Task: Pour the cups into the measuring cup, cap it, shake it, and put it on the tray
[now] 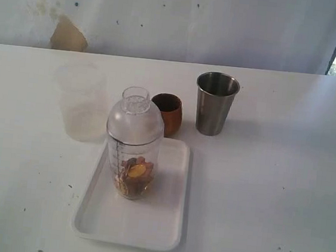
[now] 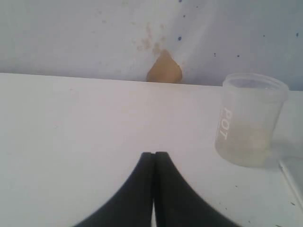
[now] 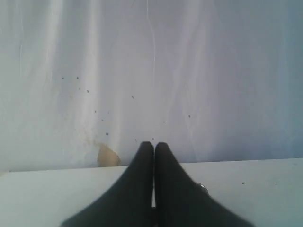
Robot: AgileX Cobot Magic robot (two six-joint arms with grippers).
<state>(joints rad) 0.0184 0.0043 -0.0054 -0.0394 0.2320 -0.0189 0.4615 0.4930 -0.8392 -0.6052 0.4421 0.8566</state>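
Note:
The clear measuring cup [image 1: 132, 149] stands upright on the white tray [image 1: 152, 220], with a clear dome lid [image 1: 136, 113] on top and brownish pieces in its bottom. Just behind the tray sits the small brown wooden cup [image 1: 170, 113]. The steel tumbler [image 1: 214, 104] stands to its right on the table. Neither arm shows in the exterior view. My left gripper [image 2: 154, 154] is shut with nothing in it, low over the bare table. My right gripper [image 3: 154, 144] is shut too and empty, facing the back wall.
A frosted translucent plastic cup [image 1: 81, 102] stands left of the tray, and it also shows in the left wrist view as the frosted cup [image 2: 248, 120] ahead and to one side of the fingers. A white wall with a tan patch [image 1: 68, 36] runs behind the table.

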